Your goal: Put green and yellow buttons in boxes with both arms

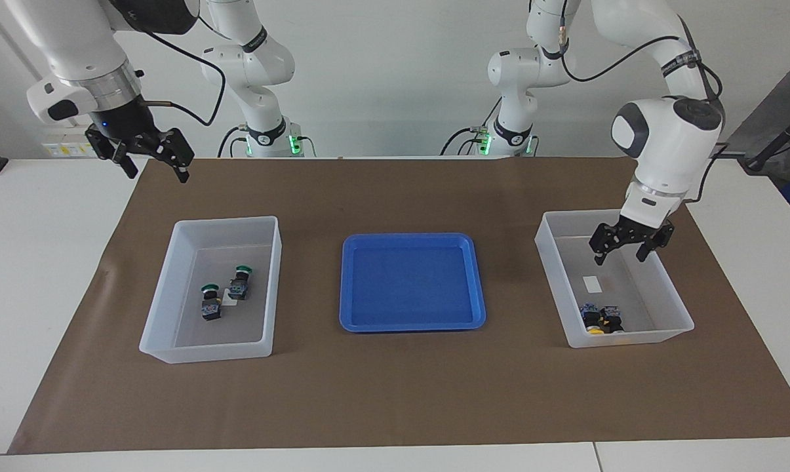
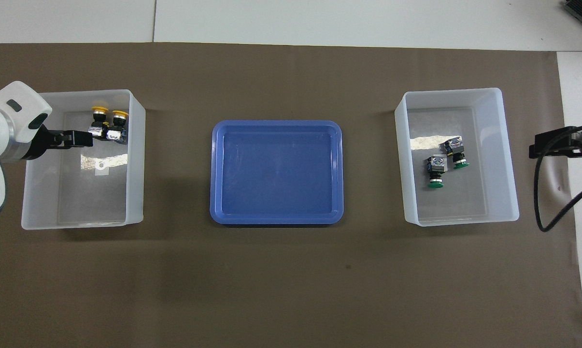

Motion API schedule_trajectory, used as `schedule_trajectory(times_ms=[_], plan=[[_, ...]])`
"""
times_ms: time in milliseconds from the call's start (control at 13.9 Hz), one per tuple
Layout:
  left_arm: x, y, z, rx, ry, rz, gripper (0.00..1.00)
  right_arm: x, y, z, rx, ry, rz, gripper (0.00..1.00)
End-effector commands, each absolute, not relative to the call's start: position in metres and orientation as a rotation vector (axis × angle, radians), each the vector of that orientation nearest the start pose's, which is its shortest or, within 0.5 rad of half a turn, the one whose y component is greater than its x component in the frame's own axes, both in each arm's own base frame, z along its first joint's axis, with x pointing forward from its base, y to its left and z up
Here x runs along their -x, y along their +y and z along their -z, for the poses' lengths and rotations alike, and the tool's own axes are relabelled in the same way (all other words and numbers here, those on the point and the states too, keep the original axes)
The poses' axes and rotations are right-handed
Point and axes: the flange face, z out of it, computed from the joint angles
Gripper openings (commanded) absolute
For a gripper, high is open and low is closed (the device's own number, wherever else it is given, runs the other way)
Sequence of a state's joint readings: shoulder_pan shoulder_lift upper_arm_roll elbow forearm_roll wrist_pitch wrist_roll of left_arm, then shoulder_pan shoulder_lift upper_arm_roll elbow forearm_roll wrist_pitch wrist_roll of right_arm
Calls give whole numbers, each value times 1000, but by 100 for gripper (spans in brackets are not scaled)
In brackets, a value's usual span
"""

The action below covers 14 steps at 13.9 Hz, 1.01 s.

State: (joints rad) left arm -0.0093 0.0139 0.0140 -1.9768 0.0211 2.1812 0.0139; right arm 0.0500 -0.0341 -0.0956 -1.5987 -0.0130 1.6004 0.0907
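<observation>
no text, brand name, number or sign can be read anywhere in either view. a small white sticker (image 1: 592,283) lies on the floor of the box (image 1: 675,303) at the left arm's end of the table; its face shows as blank. a second small white sticker (image 1: 231,295) lies in the other box (image 1: 162,295), partly covered by the green buttons (image 1: 226,291); nothing legible shows on it. dark bands on the left arm (image 1: 680,62) and the right arm (image 1: 255,39) carry light marks too small to make out.
</observation>
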Motion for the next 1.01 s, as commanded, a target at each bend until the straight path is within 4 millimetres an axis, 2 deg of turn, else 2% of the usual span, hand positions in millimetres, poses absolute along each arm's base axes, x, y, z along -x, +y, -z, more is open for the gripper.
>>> schedule_trajectory(times_ms=[0, 216, 649, 721, 793, 938], plan=[[-548, 0, -516, 3116, 68, 275, 100, -540, -25, -633, 3140, 222, 48, 100], [-546, -5, -548, 3116, 82, 235, 100, -540, -25, -633, 3140, 219, 48, 100], [-577, -8, -621, 3170, 59, 98, 100, -540, -25, -634, 3140, 219, 51, 100], [-576, -7, -625, 3175, 62, 86, 100, -540, -25, -633, 3140, 219, 48, 100], [-568, -9, -618, 3175, 64, 42, 100, -540, -25, -633, 3140, 219, 48, 100], [-545, -8, -614, 3178, 61, 3, 100, -540, -25, -634, 3140, 219, 51, 100]])
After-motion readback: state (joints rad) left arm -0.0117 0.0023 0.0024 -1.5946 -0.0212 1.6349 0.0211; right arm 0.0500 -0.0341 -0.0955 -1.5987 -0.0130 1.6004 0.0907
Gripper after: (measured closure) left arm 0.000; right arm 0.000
